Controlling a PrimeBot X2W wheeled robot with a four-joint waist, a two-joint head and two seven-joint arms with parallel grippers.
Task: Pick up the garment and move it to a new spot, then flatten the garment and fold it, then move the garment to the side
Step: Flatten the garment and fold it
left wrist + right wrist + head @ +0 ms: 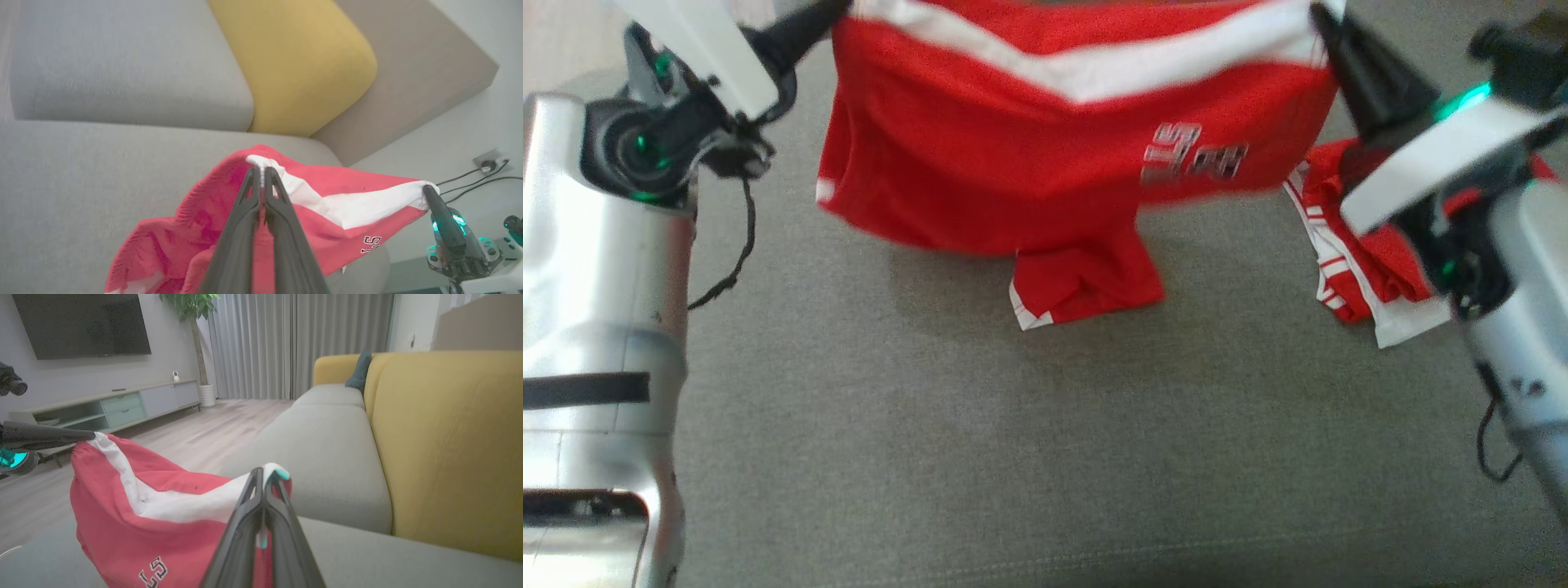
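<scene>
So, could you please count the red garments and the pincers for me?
Red garments: 2, the held garment and the folded garment beside it.
Pincers: 2, the left pincer and the right pincer, both shut on the held garment.
Total: 4

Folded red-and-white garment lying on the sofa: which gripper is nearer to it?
Right. The right gripper pinches the red shorts' corner just above the folded garment; the left gripper pinches the opposite corner, far across the shorts.

forearms (596, 310): silver metal shells, one black band | wrist panels (715, 57): flat, white | joint housings (621, 147): black, green lights | cables (742, 245): thin, black, loose | fingers (235, 241): long, dark, tapered
</scene>
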